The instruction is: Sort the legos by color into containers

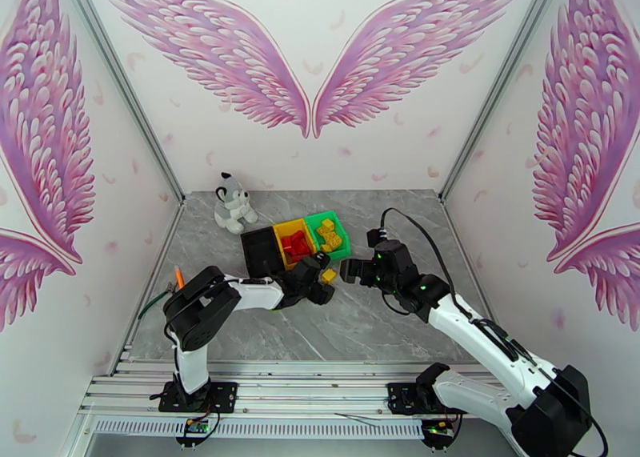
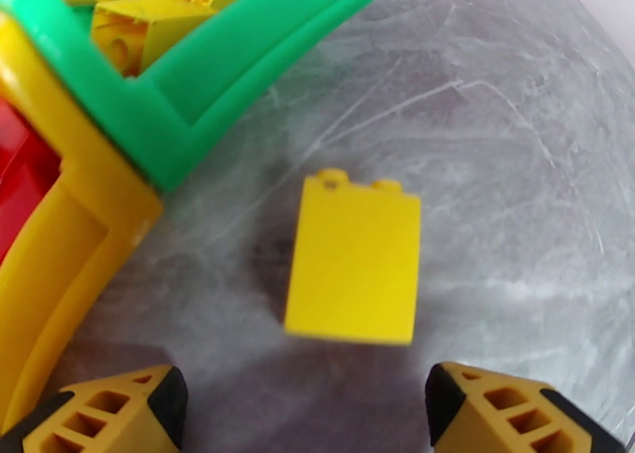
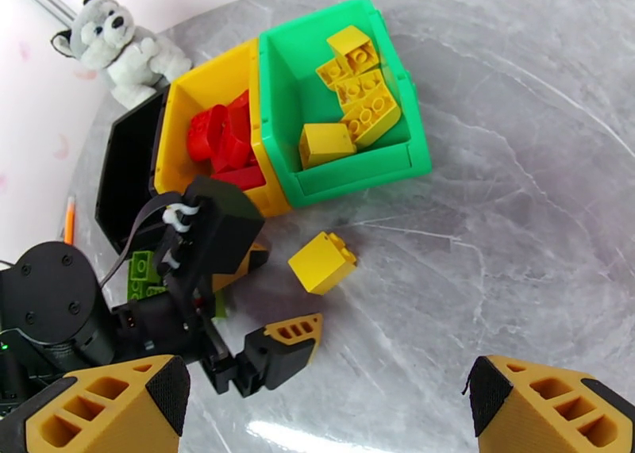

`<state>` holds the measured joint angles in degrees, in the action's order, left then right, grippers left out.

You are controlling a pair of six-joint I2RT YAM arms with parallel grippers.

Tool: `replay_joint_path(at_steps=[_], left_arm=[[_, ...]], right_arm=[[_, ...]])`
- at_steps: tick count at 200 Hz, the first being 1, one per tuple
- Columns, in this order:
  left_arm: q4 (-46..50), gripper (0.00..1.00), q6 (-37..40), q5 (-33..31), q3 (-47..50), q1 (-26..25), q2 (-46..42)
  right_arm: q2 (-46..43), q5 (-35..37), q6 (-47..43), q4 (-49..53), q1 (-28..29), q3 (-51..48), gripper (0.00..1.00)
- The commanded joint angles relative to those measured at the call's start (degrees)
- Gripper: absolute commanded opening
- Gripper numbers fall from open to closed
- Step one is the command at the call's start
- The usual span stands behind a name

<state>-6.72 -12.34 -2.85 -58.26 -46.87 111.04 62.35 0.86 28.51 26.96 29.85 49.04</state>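
Up in the upper left of the right wrist view, on the grey counter (image 3: 516,209), three containers stand touching in a row: the black bin (image 3: 119,185), its inside too dark to read, the yellow bin (image 3: 176,121) holding red legos (image 3: 222,137), and the green bin (image 3: 357,175) holding yellow legos (image 3: 361,90). The left end effector (image 2: 305,403) and right end effector (image 3: 327,395) both stand spread apart, gripping nothing. One loose yellow brick (image 2: 353,268) lies at frame centre, just below the green bin, ahead of the left fingers.

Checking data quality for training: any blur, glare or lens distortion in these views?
Left wrist: soft, loose yellow brick smeared at its near edge, green bin rim bowed by the lens. Right wrist: sharp, small glare patch on the table near the bottom edge. Top external: even light, sharp.
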Motion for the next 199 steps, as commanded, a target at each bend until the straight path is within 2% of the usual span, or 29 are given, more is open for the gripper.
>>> replay_joint_path(at_steps=[1,30,53,76,127,155,199], left_arm=[[0.3,0.81,0.6,-0.9,-3.9,0.2,2.3],[1.1,0.75,0.8,-1.5,-6.5,0.1,4.3],[1.4,0.62,0.9,-2.0,-7.4,0.1,4.6],[2.4,0.56,1.2,-2.2,-8.8,0.0,5.2],[2.9,0.36,1.1,-3.2,-8.5,-0.6,4.6],[1.9,0.31,0.6,-2.6,-5.8,-1.2,0.9],[1.4,0.29,-0.2,-0.9,-2.8,-1.1,-7.2]], right_arm=[[-1.4,0.1,0.5,-0.6,-0.5,-1.1,0.99],[-1.4,0.5,0.3,-0.5,-0.5,-1.0,0.99],[-1.3,0.7,0.2,-0.3,-0.7,-0.9,0.99],[-1.4,0.7,0.2,-0.2,-0.8,-0.9,0.99],[-1.7,0.6,0.2,-0.1,-1.3,-0.9,0.99],[-2.0,0.5,0.2,0.0,-1.4,-0.9,0.99],[-2.6,0.2,0.4,0.1,-1.5,-1.0,0.99]])
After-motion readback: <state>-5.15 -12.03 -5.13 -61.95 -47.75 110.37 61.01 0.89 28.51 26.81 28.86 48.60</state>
